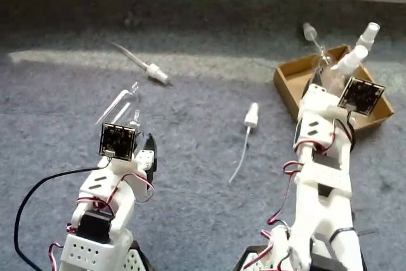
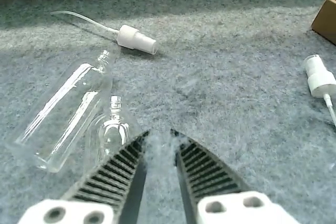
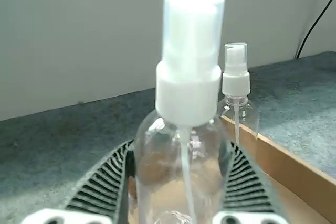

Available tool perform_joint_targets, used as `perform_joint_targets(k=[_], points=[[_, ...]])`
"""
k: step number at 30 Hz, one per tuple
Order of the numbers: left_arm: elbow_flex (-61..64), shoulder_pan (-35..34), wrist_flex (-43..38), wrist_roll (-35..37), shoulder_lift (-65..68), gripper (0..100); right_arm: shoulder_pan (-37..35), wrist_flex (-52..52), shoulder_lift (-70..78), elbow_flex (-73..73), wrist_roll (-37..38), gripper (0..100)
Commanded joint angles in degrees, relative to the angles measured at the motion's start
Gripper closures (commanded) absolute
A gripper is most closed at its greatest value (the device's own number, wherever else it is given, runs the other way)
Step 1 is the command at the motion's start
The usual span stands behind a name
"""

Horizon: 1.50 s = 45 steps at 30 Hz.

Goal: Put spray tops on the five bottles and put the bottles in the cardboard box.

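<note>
Right end effector (image 3: 179, 156) grips a capped bottle (image 3: 184, 140) above the box (image 1: 290, 84) at 2 o'clock, where another capped bottle (image 3: 236, 98) stands. Left end effector (image 2: 159, 134), slightly open, hovers beside a large uncapped bottle (image 2: 68, 111) and a small bottle (image 2: 110, 135) at 9 o'clock. Two tops (image 2: 135, 39) (image 2: 319, 77) lie on the desk (image 1: 203, 220).

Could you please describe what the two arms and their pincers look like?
The left arm and right arm are white plastic shells around black motors, with red and black wires along them. A thick black cable trails from the left one. Each pincer has black ribbed fingers.
</note>
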Motion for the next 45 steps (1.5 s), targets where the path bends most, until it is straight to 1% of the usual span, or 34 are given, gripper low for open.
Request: perform_joint_targets(k=[1,5,14,24,25,29,32,40,45], points=[[1.2,0.0,0.1,0.7,-0.5,99,-1.5,-6.5,6.0,-7.4,-1.7,88.3],[1.2,0.0,0.2,0.7,-0.4,99,-1.9,-11.6,13.6,-11.5,-1.1,88.3],[1.2,0.0,0.2,0.7,-0.4,99,-2.0,-17.7,26.2,-18.0,-1.1,88.3],[1.2,0.0,0.1,0.7,-0.4,99,-4.9,-17.7,35.6,-25.2,-1.1,88.3],[1.2,0.0,0.1,0.7,-0.4,99,-4.9,-17.7,36.3,-25.5,-0.4,88.3],[1.2,0.0,0.1,0.7,-0.4,99,-5.6,-17.9,39.5,-26.0,5.8,88.3],[1.2,0.0,0.1,0.7,-0.4,99,-5.9,-21.0,41.8,-26.2,7.7,88.3],[1.2,0.0,0.3,0.7,-0.4,99,-5.9,-28.4,47.4,-26.6,7.7,88.3],[1.2,0.0,0.3,0.7,-0.4,99,-5.9,-29.5,48.8,-26.8,7.7,88.3]])
